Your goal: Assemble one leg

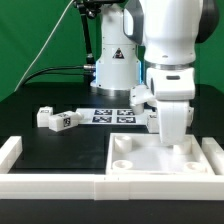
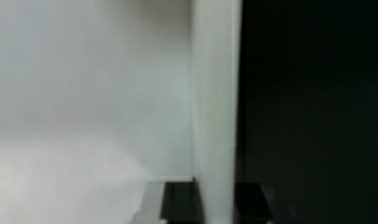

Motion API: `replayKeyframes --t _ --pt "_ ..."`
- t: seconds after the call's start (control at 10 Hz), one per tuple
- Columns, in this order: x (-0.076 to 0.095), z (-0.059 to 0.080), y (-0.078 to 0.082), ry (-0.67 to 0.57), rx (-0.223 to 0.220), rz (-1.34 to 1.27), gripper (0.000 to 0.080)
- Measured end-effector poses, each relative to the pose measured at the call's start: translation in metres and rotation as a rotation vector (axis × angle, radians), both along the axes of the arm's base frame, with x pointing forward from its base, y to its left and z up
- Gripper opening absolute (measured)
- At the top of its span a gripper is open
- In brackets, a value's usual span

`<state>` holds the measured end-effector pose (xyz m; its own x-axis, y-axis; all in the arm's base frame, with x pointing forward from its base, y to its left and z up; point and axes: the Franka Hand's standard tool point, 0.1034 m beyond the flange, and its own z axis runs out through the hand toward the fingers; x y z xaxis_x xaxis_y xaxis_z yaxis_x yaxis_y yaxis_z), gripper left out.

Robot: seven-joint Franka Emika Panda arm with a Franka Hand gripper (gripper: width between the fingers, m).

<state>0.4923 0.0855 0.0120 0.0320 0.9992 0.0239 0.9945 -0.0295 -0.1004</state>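
My gripper points straight down over the far part of the large white square panel. It is shut on the panel's far rim. In the wrist view the rim is a pale strip running away between the two dark fingers. The panel fills one side of that view and the black table the other. My gripper shows only at the picture's edge.
Two tagged white legs lie on the black table at the exterior view's left. The marker board lies by the robot base. A low white wall runs round the front and sides. A small tagged white piece sits beside the gripper.
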Motion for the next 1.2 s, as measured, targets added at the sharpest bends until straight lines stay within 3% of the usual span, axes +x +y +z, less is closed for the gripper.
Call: replayKeyframes --t 0.2,0.6,0.8,0.9,1.0,1.1,1.2 --pt "0.0009 -0.0002 0.0098 0.005 -0.001 0.015 0.0073" --pt "0.0020 -0.0003 0.0104 0.024 -0.014 0.036 0.0073" --pt "0.0019 -0.0003 0.0100 0.025 -0.014 0.035 0.0386" --pt "0.0019 -0.0004 0.0099 0.025 -0.014 0.035 0.0386" --pt "0.0020 -0.0004 0.0097 0.025 -0.014 0.034 0.0564" --pt "0.0020 -0.0004 0.0096 0.025 -0.014 0.034 0.0622" --pt "0.0020 -0.0004 0.0095 0.025 -0.015 0.034 0.0622"
